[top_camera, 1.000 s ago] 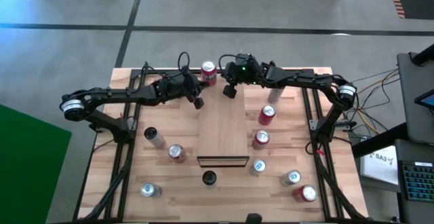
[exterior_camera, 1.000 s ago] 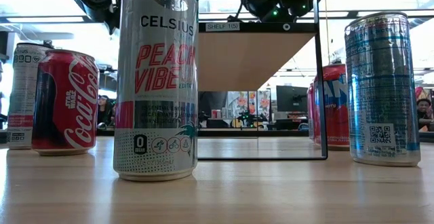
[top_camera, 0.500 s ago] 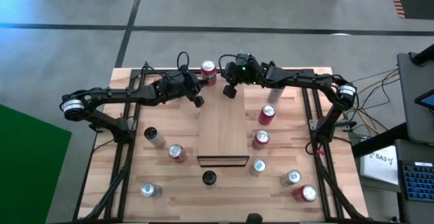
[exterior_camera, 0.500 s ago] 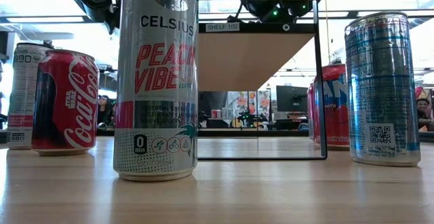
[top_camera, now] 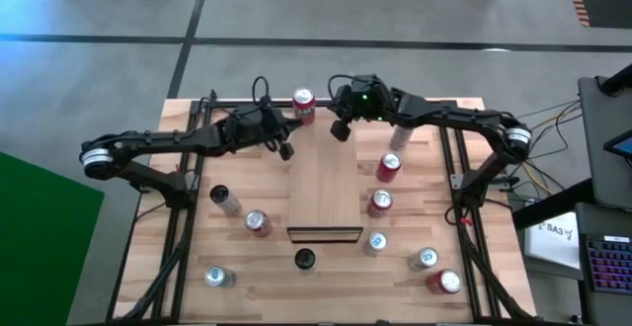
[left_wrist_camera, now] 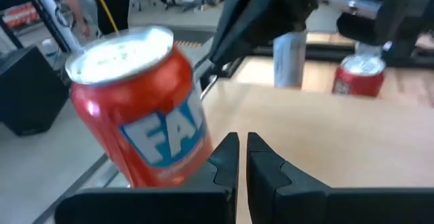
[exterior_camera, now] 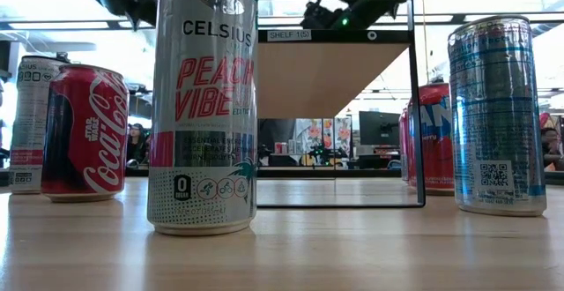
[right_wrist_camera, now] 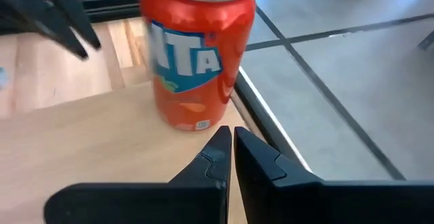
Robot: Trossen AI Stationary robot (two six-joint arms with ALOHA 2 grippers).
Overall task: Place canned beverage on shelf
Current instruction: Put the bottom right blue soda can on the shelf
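Orange Fanta can stands at the far end of the shelf, unheld. Left gripper hovers just beside it over the shelf's left edge, right gripper just to its other side; both pairs of fingers are pressed nearly together, holding nothing.
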